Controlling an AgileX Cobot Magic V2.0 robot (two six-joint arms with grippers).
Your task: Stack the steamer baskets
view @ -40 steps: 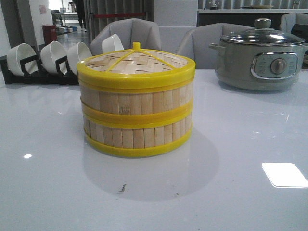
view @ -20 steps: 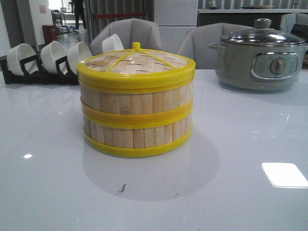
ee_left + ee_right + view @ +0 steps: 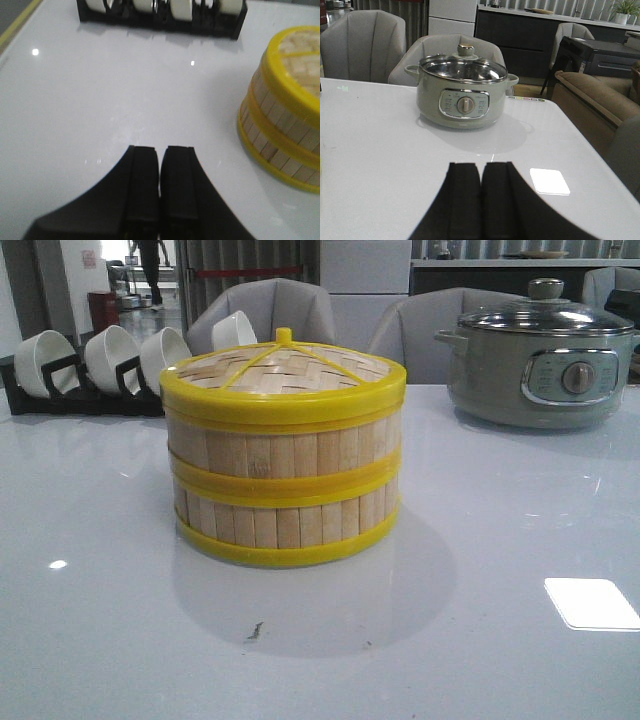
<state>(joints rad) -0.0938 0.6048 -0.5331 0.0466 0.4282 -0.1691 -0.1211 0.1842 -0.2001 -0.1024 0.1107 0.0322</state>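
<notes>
Two steamer baskets [image 3: 283, 480] stand stacked one on the other in the middle of the white table, with the woven lid [image 3: 284, 370] on top. The stack also shows in the left wrist view [image 3: 282, 110]. My left gripper [image 3: 161, 149] is shut and empty, above the bare table to the left of the stack and apart from it. My right gripper [image 3: 481, 165] is shut and empty, over the table on the right, facing the pot. Neither gripper shows in the front view.
A grey-green electric pot [image 3: 545, 365] with a glass lid stands at the back right; it also shows in the right wrist view [image 3: 462, 97]. A black rack of white bowls [image 3: 95, 365] stands at the back left. Chairs stand behind the table.
</notes>
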